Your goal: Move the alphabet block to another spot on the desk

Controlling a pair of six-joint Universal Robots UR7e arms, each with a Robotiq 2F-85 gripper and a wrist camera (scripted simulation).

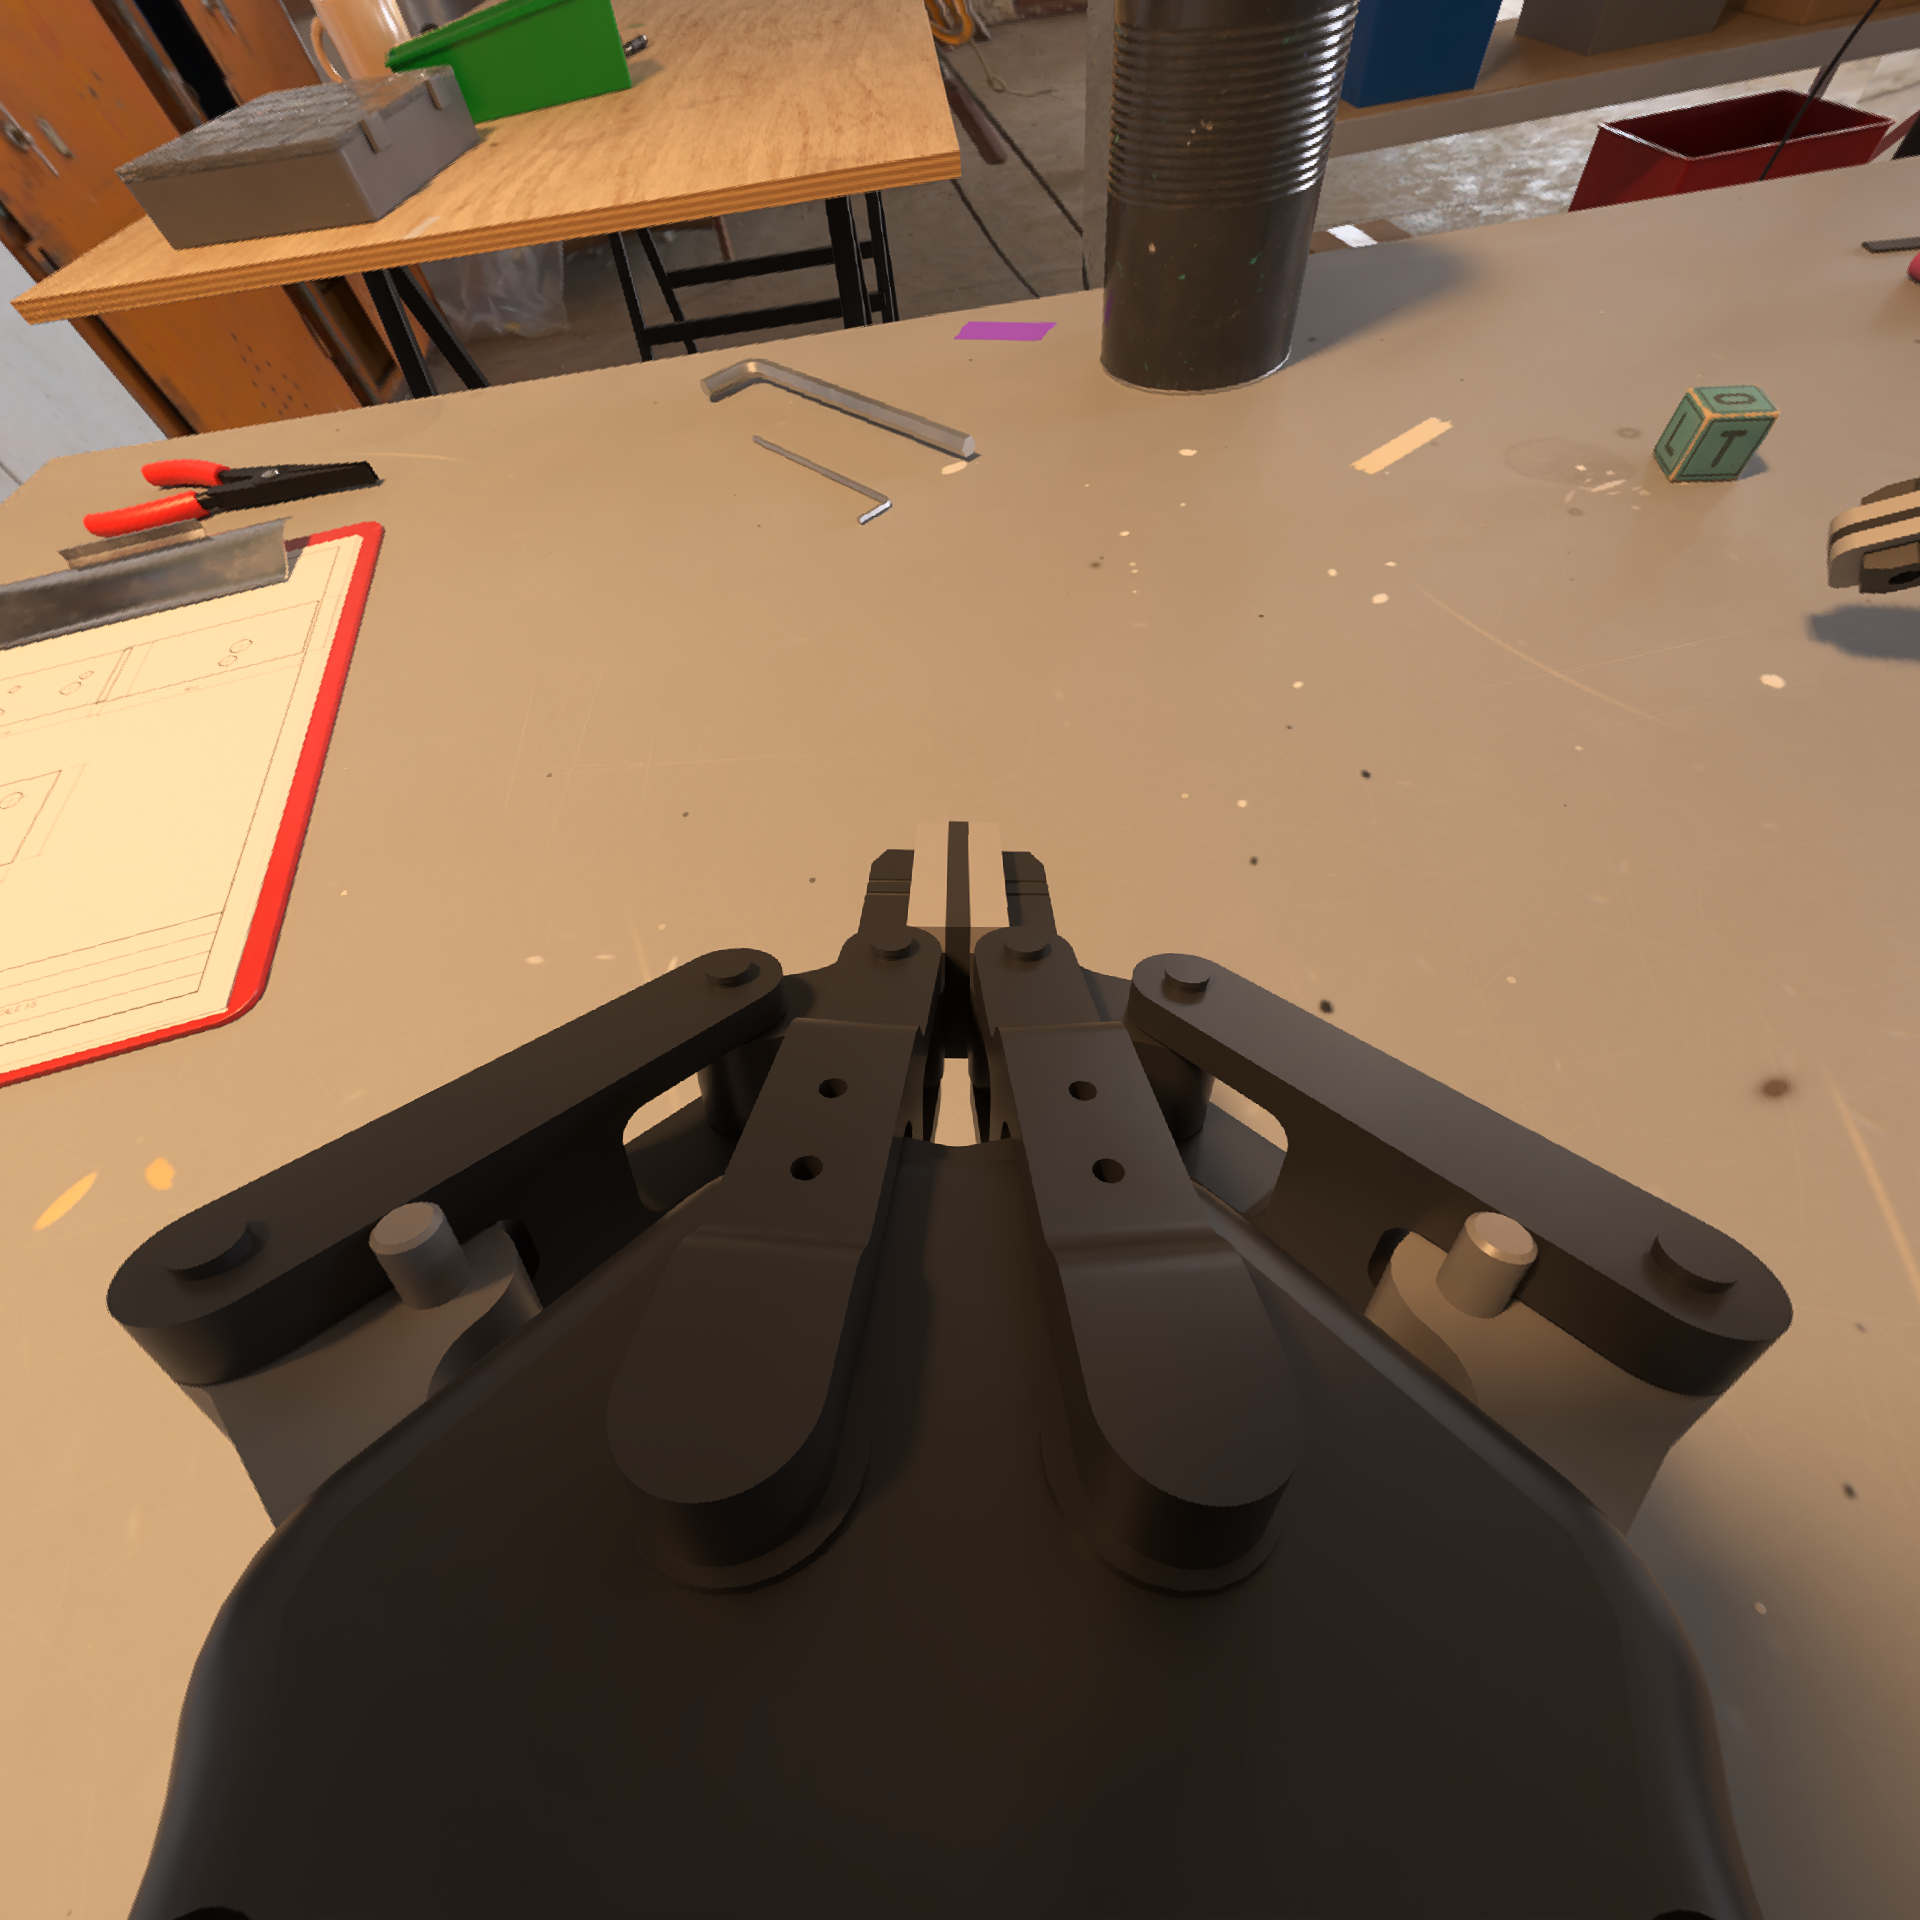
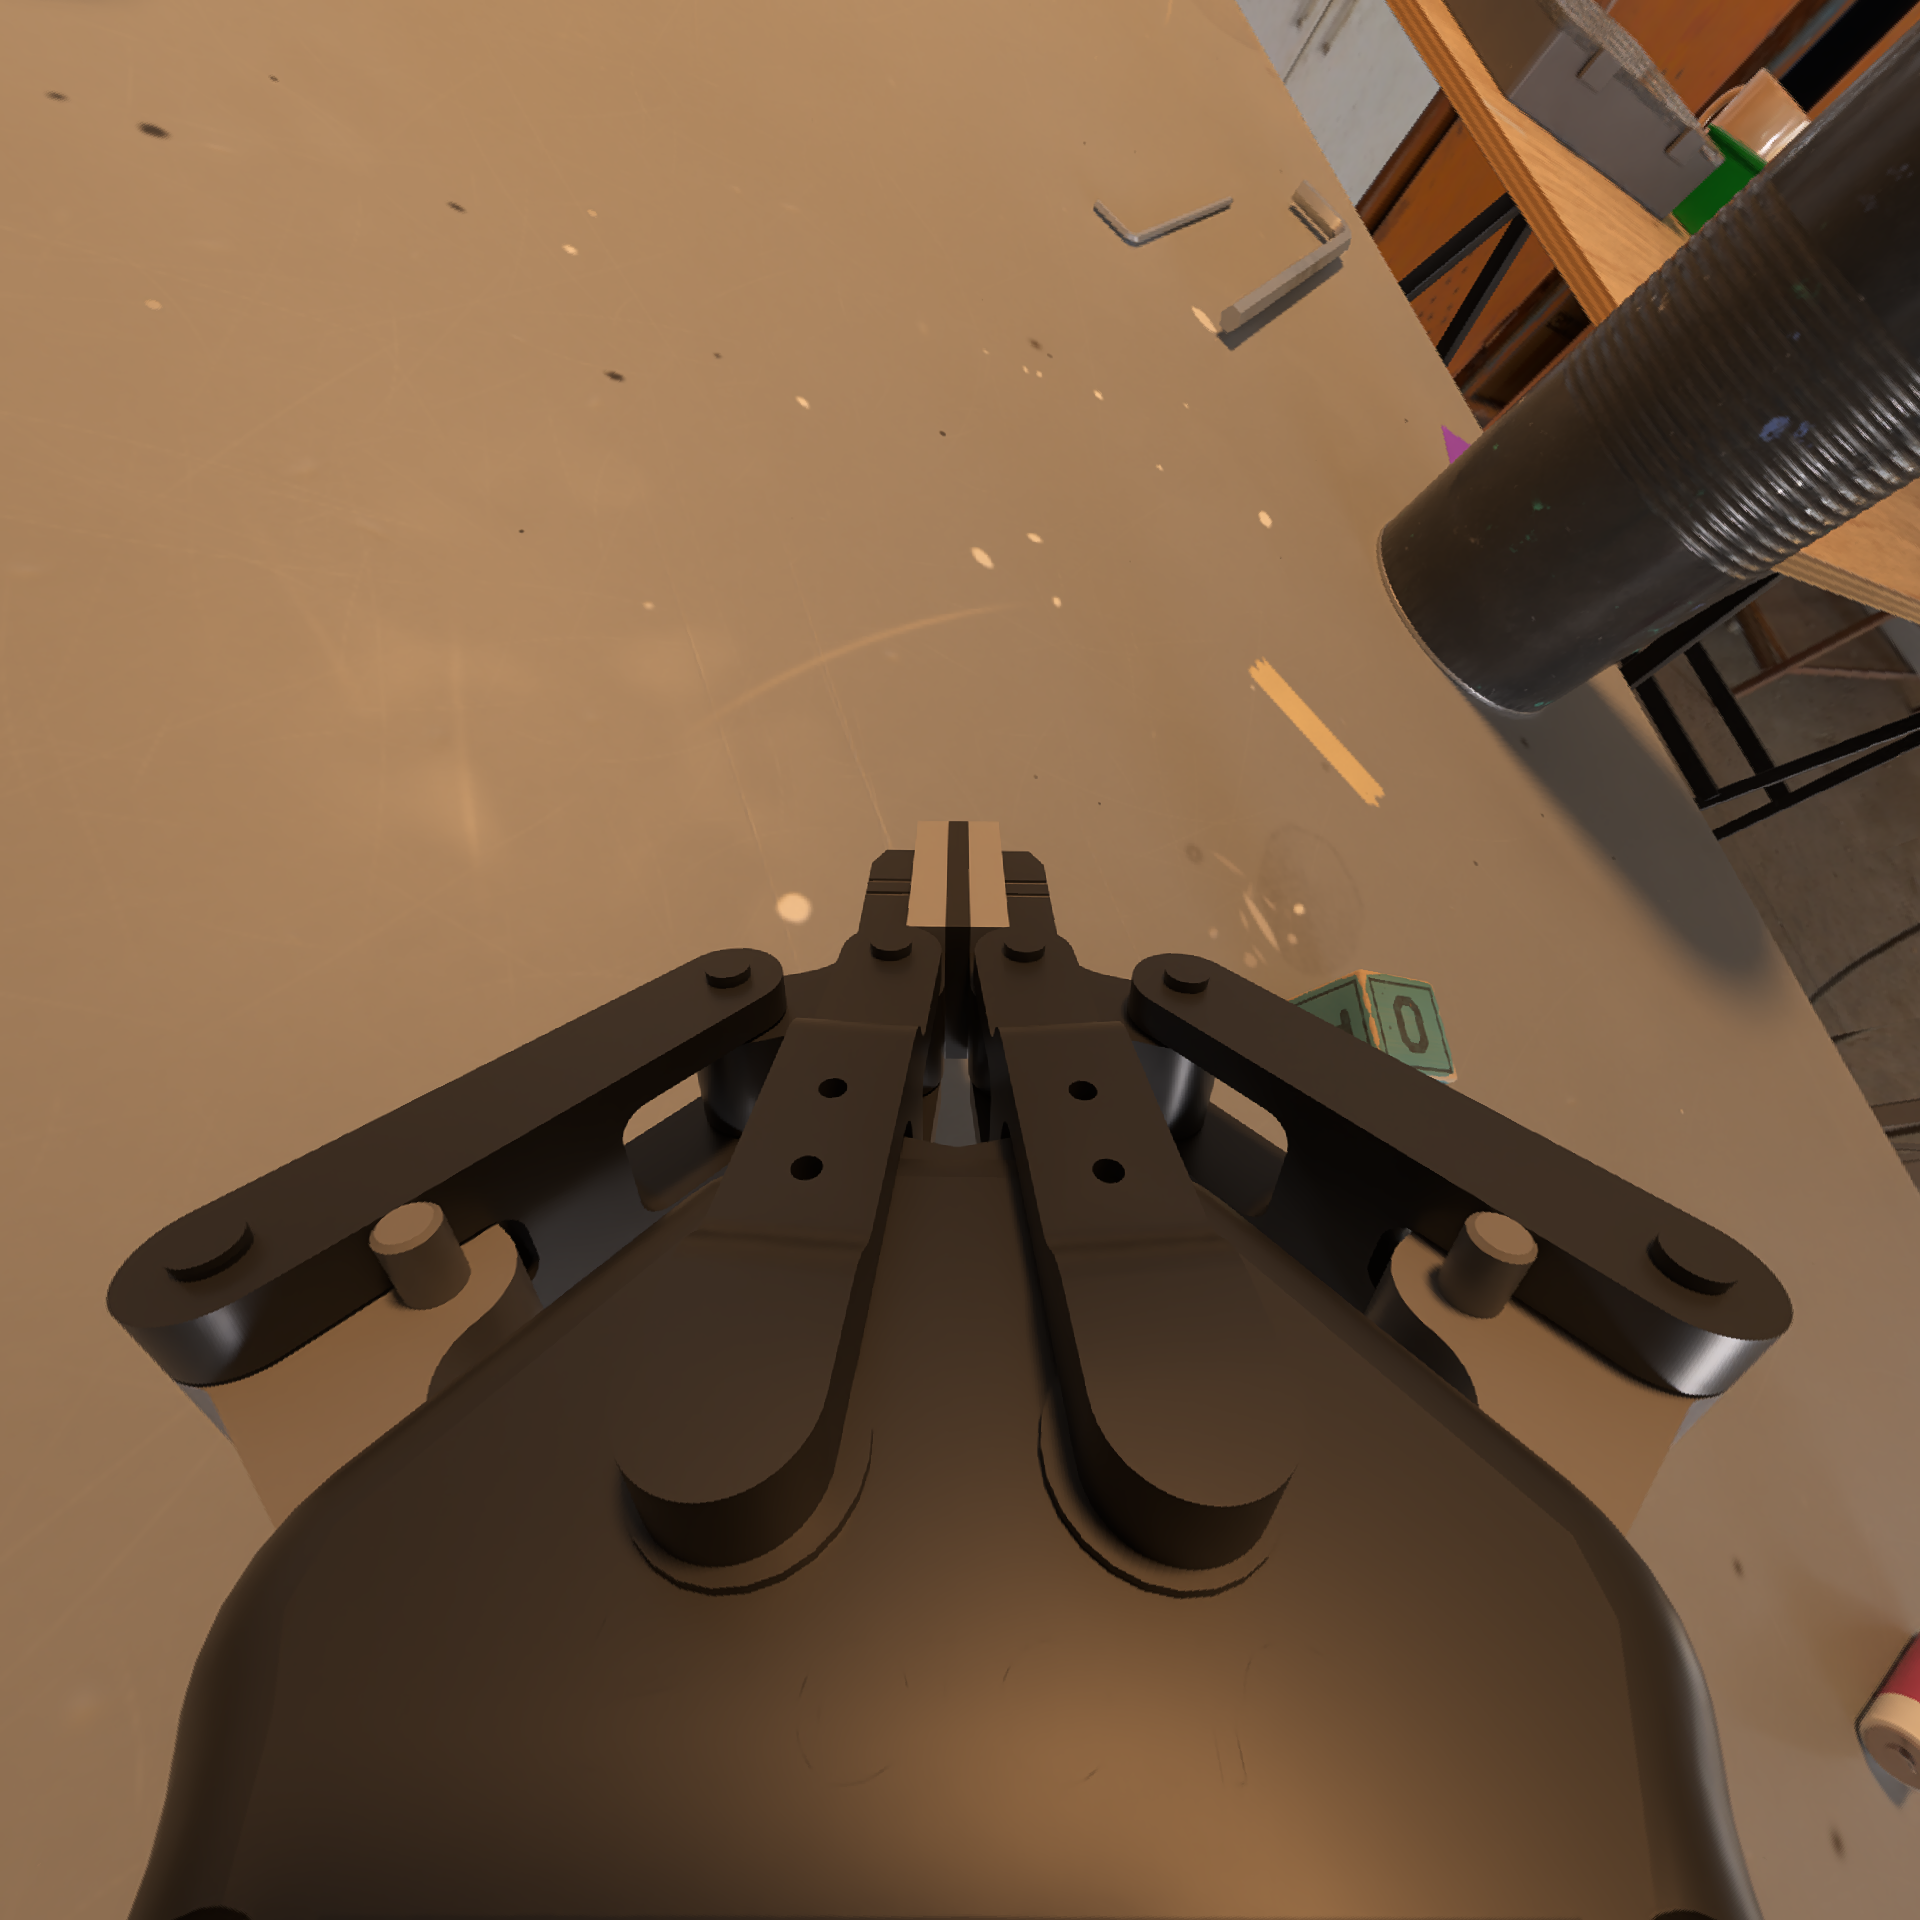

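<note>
Closed and empty, the right gripper [image 2: 957, 873] hovers beside the small green lettered wooden alphabet block [image 2: 1392, 1023]. That block looks light and rigid, so I would grip two flat opposite faces.

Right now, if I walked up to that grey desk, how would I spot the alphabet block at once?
Start at the tall dark threaded pipe standing upright near the far edge of the grey desk. Just beside its base, past a short strip of pale tape, sits the alphabet block, alone on bare desk. It is the only cube there: small, green-faced with tan edges and dark letters, unlike the metal hex keys farther along.

Matte black end effector [image 1: 957, 873], pale pads [image 1: 932, 873]
</note>
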